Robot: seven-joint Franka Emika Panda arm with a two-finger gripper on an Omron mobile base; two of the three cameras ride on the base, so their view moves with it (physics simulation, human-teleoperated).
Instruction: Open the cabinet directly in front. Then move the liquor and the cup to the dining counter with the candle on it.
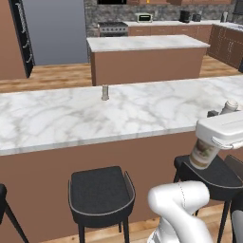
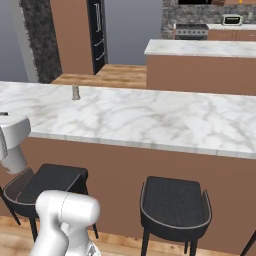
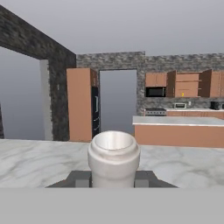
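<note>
My gripper (image 1: 217, 135) is shut on the liquor (image 1: 204, 153), a greyish-beige bottle with a pale label. The bottle hangs tilted just off the front edge of the dining counter (image 1: 57, 124), above a stool, at the right. In the hand view the liquor's mouth (image 3: 113, 151) stands between my dark fingers (image 3: 81, 178). The candle (image 1: 105, 92), a small grey cylinder, stands upright at the counter's far edge, well left of the bottle; in the right base view the candle (image 2: 76, 92) is left of centre. Far off, the cabinet (image 3: 187, 84) has its doors open, with a tiny yellow spot inside, perhaps the cup (image 3: 182, 94).
Dark stools (image 1: 100, 191) line the near side of the counter, one right under the bottle (image 1: 209, 173). A smaller marble island (image 1: 146, 43) stands beyond the counter. A stove (image 1: 113, 28) and low cabinets run along the back wall.
</note>
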